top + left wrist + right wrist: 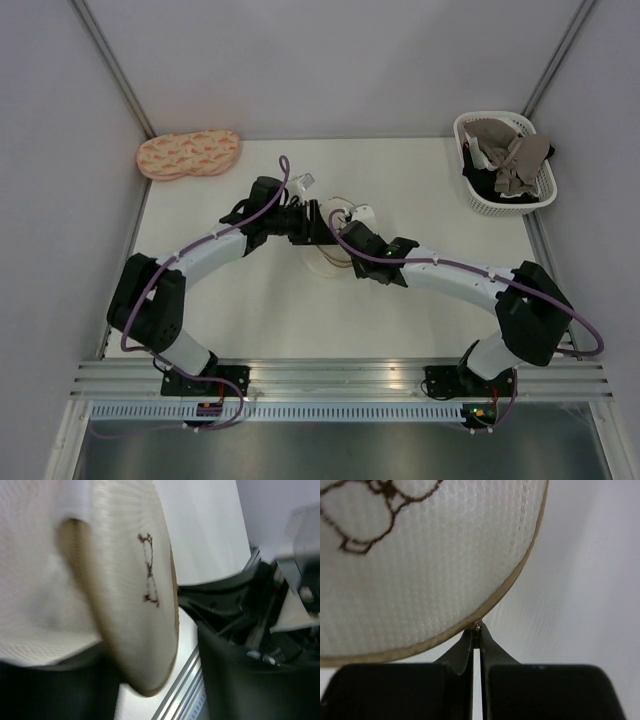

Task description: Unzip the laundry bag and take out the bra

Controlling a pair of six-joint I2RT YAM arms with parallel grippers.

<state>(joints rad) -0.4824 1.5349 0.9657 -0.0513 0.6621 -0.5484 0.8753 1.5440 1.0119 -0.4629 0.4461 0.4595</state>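
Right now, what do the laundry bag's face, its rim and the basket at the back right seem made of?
On the laundry bag the face looks like soft cream mesh fabric, matte, with a fine waffle weave. Its rim seems tan woven tape, probably the zipper band. The basket is likely white moulded plastic, given its slotted lattice walls.
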